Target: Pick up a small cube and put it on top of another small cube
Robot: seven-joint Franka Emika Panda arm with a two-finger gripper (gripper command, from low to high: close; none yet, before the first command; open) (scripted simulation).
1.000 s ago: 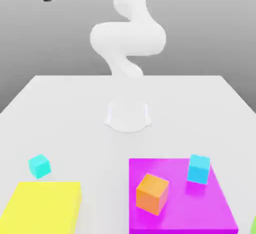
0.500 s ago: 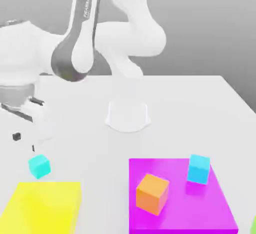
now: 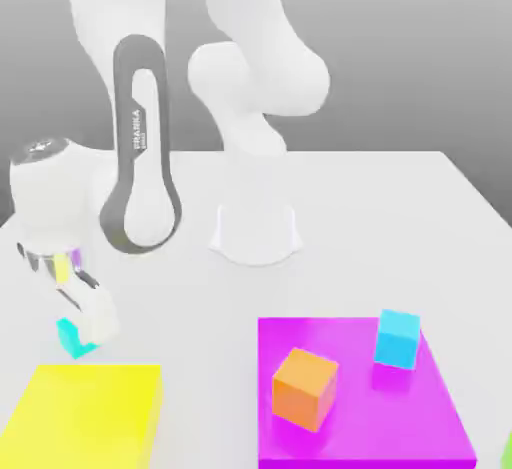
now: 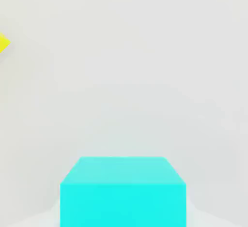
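The hand [image 3: 88, 331] was down at the turquoise cube [image 3: 68, 338], pinching it; in the hand view the cube sat squarely between the fingers, one at each side of it. In the exterior view the hand covered part of the cube, leaving turquoise faces visible on the exterior view's left of it and just beneath. The cube was low, at the level of the white counter [image 3: 350, 247], though whether it touched the surface could not be told.

The yellow block [image 3: 85, 417] lay near the hand, just in front of it toward the exterior view's camera — a wide, flat slab with a bare top. Well apart from the hand, toward the exterior view's right, was the magenta block [image 3: 350, 437], also broad and flat. On top of it rested two cubes: the orange cube [image 3: 305, 389], the nearer of the two to the hand, and the sky-blue cube [image 3: 398, 339], farther off, by the magenta block's right edge in the exterior view. The two cubes stood apart from each other. Farthest from the hand, at the exterior view's right border, a sliver of a green thing [image 3: 508, 453] showed. The arm [image 3: 140, 147] came down to the hand from above, its base [image 3: 256, 235] behind the blocks — well apart from the hand, toward the exterior view's right.
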